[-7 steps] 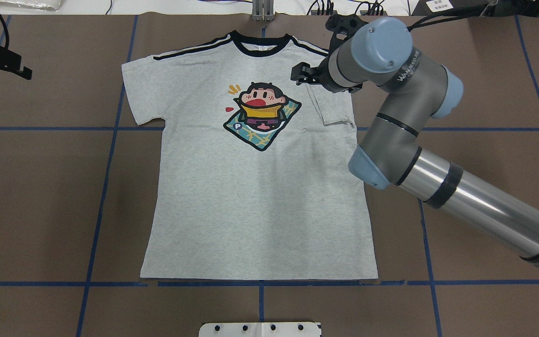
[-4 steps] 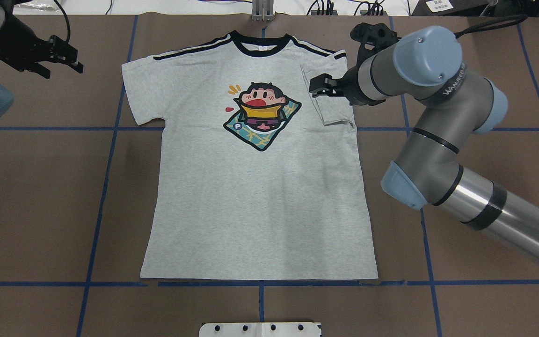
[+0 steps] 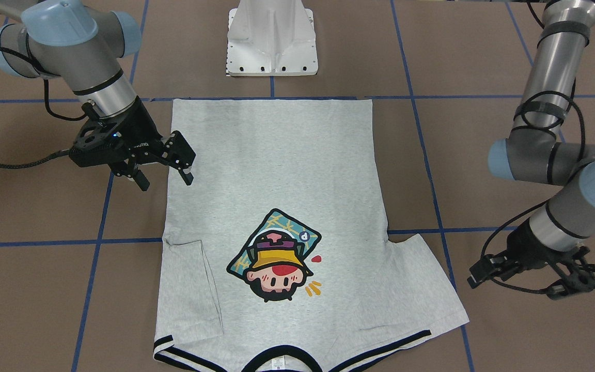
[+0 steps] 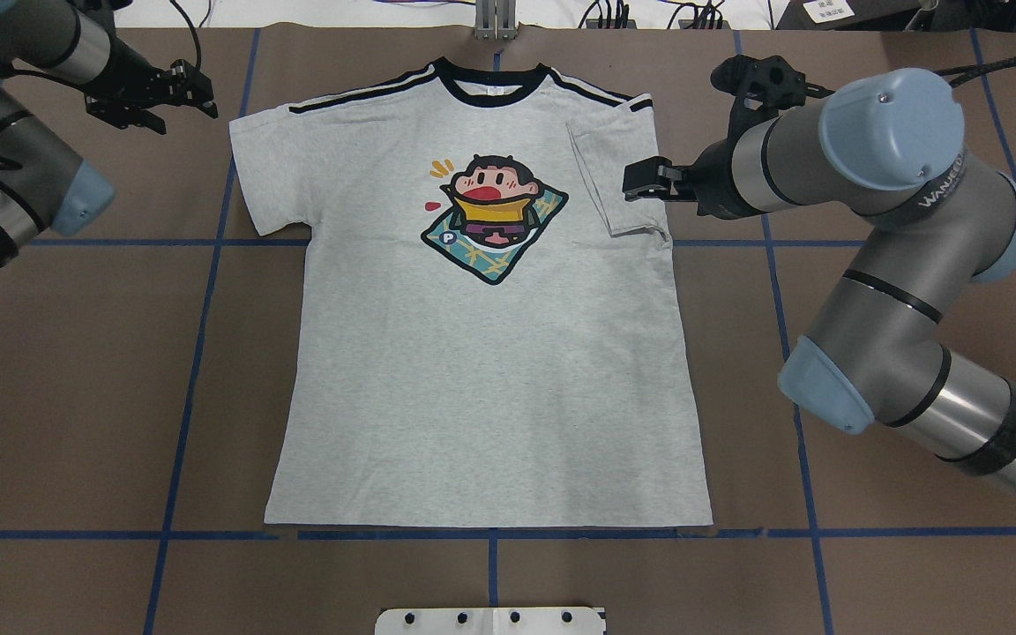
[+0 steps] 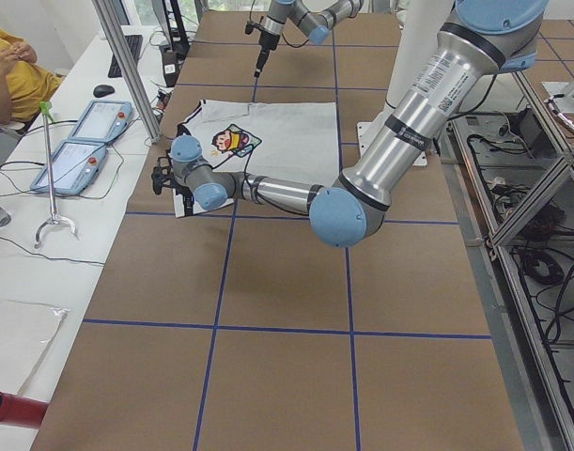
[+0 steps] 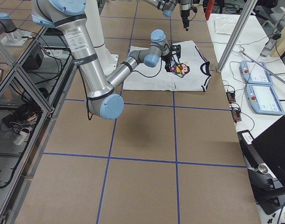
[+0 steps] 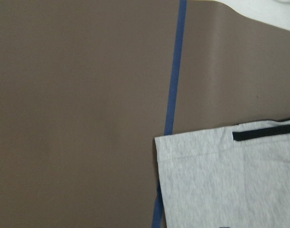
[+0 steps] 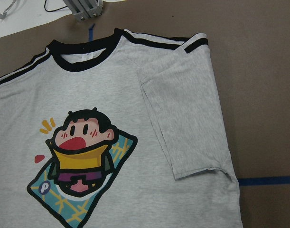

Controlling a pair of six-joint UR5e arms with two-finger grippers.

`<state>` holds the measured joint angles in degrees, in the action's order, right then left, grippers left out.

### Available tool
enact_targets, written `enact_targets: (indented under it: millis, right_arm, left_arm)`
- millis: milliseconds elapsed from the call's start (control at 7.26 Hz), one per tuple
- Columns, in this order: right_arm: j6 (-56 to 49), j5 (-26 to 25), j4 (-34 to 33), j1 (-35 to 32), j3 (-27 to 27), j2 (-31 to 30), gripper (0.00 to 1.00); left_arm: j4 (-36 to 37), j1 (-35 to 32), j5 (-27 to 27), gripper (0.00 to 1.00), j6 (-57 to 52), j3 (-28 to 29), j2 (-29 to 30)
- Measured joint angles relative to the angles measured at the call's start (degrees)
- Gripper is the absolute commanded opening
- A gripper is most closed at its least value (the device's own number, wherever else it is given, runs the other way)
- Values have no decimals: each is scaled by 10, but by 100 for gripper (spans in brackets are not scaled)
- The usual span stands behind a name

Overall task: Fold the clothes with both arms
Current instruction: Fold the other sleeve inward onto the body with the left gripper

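T-shirt (image 4: 490,370) lies lengthwise, collar (image 4: 490,85) away from the robot; right pincer (image 3: 167,182), spread, has left the folded sleeve (image 4: 616,181); left pincer (image 4: 182,106), spread, has neared.

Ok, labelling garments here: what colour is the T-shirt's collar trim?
Black collar trim; clearest in the right wrist-mounted view.

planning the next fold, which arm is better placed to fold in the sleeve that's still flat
Left. The left gripper hovers beside the flat sleeve; the right gripper sits across the T-shirt by the already folded sleeve.
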<state>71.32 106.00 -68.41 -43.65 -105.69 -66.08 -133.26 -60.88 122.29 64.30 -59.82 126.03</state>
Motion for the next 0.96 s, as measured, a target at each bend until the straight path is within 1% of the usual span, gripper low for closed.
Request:
enact_targets:
  millis: [138,413,551,689,964]
  right_arm:
    - [-1,-2,0,0,-4,-4,99]
    - [-1,-4,-1,1,-2,-5,99]
    - [-1,-5,-1,1,-1,-5,99]
    - [-1,-5,-1,2,0,-5,99]
    - [-1,-5,-1,2,2,-5,99]
  left_arm:
    - [-11,10,-29,79,14,29,19]
    - [-34,25,-75,70,21,87,54]
    - [-56,31,-85,65,22,117,66]
    - [-79,36,-91,64,23,146,75]
    - [-97,43,-96,60,23,171,82]
